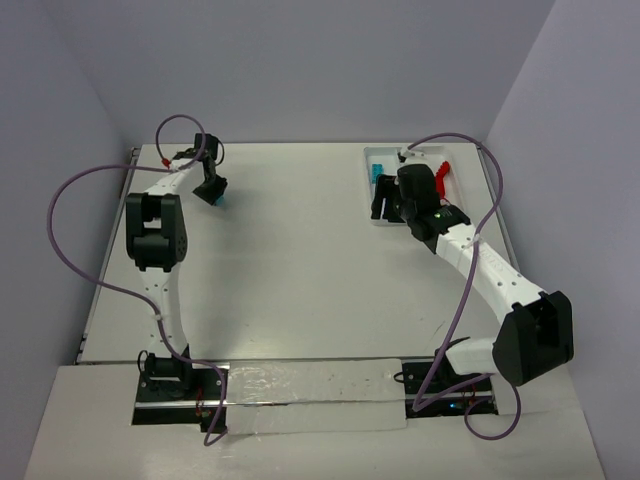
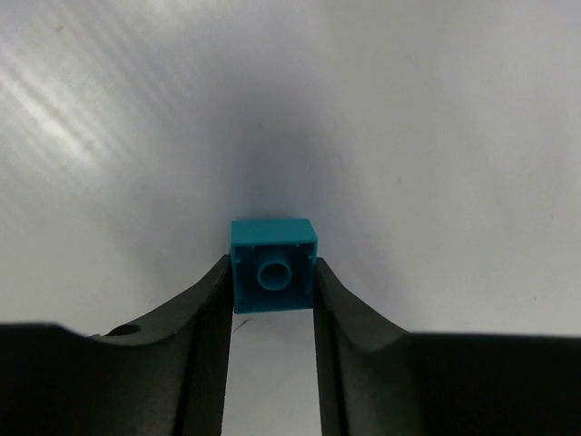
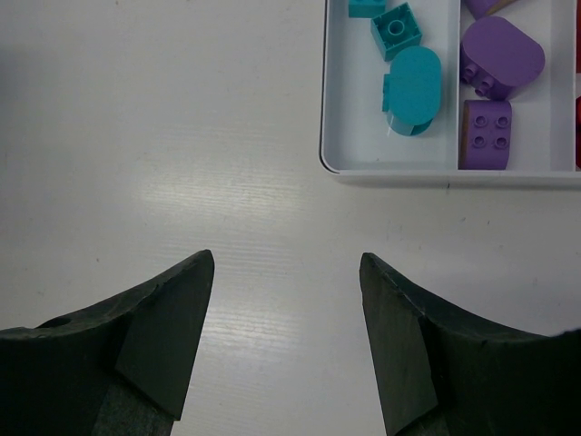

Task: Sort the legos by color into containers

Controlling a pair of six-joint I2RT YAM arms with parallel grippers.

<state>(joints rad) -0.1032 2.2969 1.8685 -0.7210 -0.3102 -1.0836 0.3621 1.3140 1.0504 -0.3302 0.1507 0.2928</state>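
In the top view, the left arm has its elbow folded high. It reaches to the far left part of the white bench. The left pincer points down at the surface, and a small teal spot shows at its tip. The right arm stretches diagonally to the far right corner, where the white tray lies. The right pincer hangs over the near left edge of the tray. Teal pieces lie in the left compartment and red pieces in the right one. The wrist hides most of the middle compartment.

In the left wrist view, the left pincer is narrow and holds a teal brick between its two dark fingers. The brick is square, with one round ring in the middle of the face turned to the camera. A soft shadow lies on the bench behind it. Whether the brick touches the surface cannot be told.

In the right wrist view, the right pincer stands wide apart over the bench, near the corner of the tray but not touching it. The left compartment holds a one-stud teal square and a rounded teal piece just beside it. A third teal piece is cut off by the top edge. The next compartment holds a rounded purple piece and a purple brick with four studs. A thin strip of red shows at the right edge.
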